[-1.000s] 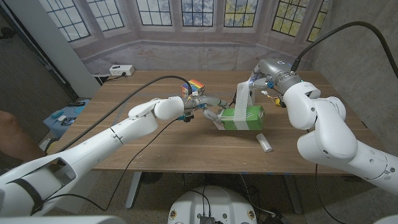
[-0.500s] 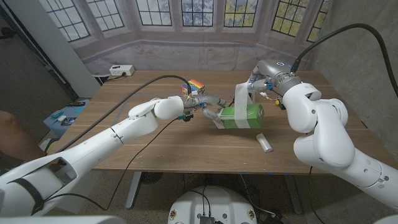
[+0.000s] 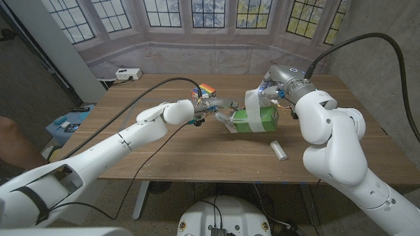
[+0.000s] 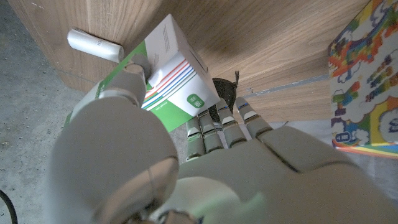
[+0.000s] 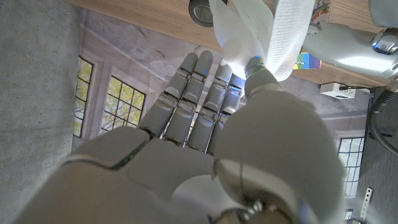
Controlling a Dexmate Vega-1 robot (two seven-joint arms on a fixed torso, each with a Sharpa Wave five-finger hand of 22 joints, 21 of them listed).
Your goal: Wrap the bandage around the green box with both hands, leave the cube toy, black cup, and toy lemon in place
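Wrap partly done: bandage (image 3: 252,105) makes at least 1 band over green box (image 3: 254,120) at mid-table, left hand (image 3: 221,117) gripping the box's end, right hand (image 3: 269,92) pinching the loose strip above it, more turns judged left.

Both arms reach in over the table toward its middle — left hand (image 3: 220,117) grips the green box (image 3: 256,120) at its end, fingers wrapped; right hand (image 3: 266,90), raised just behind, pinches the white bandage (image 5: 273,37) between thumb and fingers
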